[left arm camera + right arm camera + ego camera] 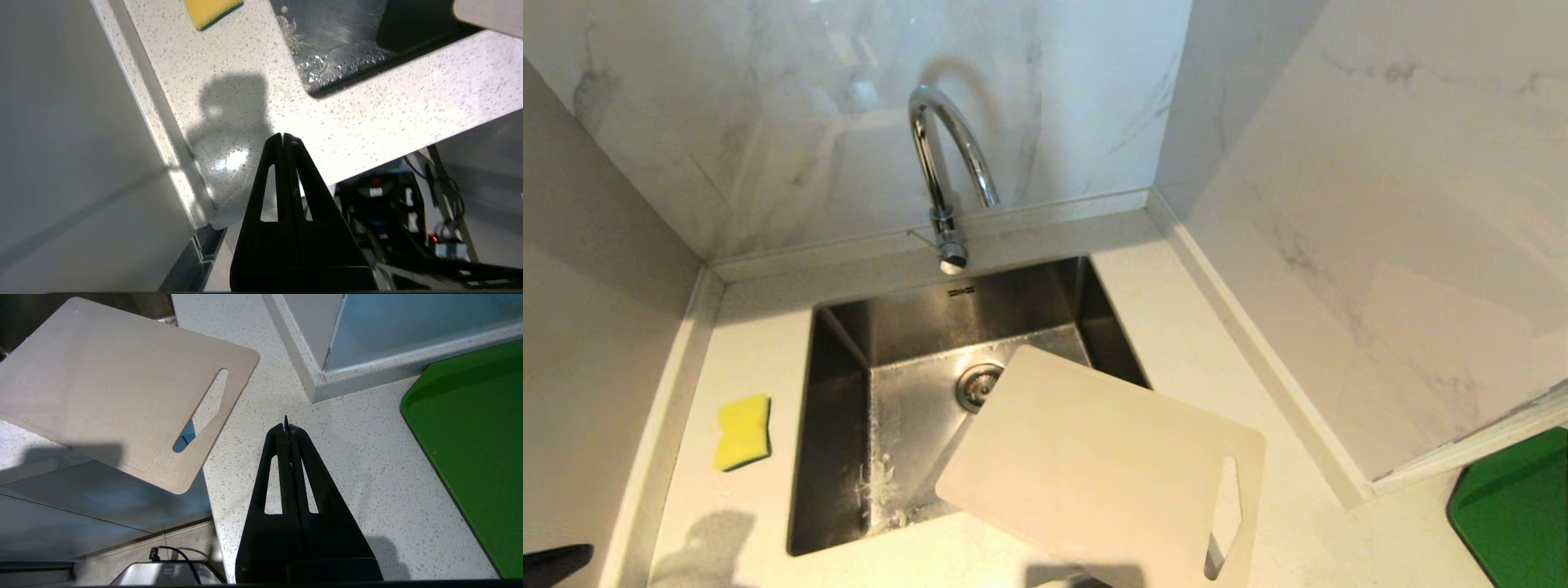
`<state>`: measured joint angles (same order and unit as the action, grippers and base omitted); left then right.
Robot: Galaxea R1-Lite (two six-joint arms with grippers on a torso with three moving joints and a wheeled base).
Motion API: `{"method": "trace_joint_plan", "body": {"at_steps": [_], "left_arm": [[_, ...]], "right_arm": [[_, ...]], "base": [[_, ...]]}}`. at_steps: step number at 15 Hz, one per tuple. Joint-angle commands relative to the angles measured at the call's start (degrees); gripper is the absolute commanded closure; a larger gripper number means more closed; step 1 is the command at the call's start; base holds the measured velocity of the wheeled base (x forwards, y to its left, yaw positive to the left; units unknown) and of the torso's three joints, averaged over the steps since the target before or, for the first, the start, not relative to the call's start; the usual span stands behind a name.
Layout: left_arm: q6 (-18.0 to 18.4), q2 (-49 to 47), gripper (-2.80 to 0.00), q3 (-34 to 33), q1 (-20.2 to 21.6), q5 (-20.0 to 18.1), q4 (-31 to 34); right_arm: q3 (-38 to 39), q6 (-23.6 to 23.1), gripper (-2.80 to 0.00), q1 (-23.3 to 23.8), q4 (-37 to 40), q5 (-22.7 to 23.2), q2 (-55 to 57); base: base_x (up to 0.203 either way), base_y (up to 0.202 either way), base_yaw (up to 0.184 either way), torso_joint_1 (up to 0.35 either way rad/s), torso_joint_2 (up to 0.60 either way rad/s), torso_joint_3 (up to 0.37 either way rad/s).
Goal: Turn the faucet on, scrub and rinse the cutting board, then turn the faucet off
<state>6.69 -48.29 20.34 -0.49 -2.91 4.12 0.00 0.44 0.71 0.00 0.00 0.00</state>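
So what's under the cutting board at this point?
The cutting board lies partly over the sink and partly on the counter. Its near right corner overhangs the counter's front edge. The drain shows beside it; the basin floor beneath is hidden.

The sink (849,408) is set into the tabletop (1176,327). The faucet (947,163) stands behind the sink, at the wall. The cutting board (1094,465) lies over the sink's front right corner, partly on the tabletop. The sponge (743,431) lies on the tabletop left of the sink. The tray (1515,506) lies at far right.
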Motion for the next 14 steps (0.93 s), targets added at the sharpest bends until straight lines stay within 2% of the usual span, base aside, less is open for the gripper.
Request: {"method": "trace_joint_plan", "body": {"at_steps": [1,6,9,11,14], "left_arm": [[0.32,9.82,0.00,-9.85,0.03,0.12,-7.43],[-0.06,18.13,0.00,-20.01,0.04,0.27,-11.81],[-1.81,22.52,0.00,-20.42,0.15,0.45,-8.59],[-2.01,26.56,0.00,-20.43,0.42,0.51,-5.17],[-2.02,34.33,0.00,-20.43,0.50,0.77,-4.02]], "right_arm": [[0.00,0.00,0.00,0.00,0.00,0.00,-0.08],[0.00,0.00,0.00,0.00,0.00,0.00,0.00],[0.00,0.00,0.00,0.00,0.00,0.00,-0.09],[0.00,0.00,0.00,0.00,0.00,0.00,-0.09],[0.00,0.00,0.00,0.00,0.00,0.00,-0.01]], "base": [[0.000,0.000,0.000,0.000,0.00,0.000],[0.000,0.000,0.000,0.000,0.00,0.000],[0.000,0.000,0.000,0.000,0.00,0.000],[0.000,0.000,0.000,0.000,0.00,0.000],[0.000,0.000,0.000,0.000,0.00,0.000]]}}
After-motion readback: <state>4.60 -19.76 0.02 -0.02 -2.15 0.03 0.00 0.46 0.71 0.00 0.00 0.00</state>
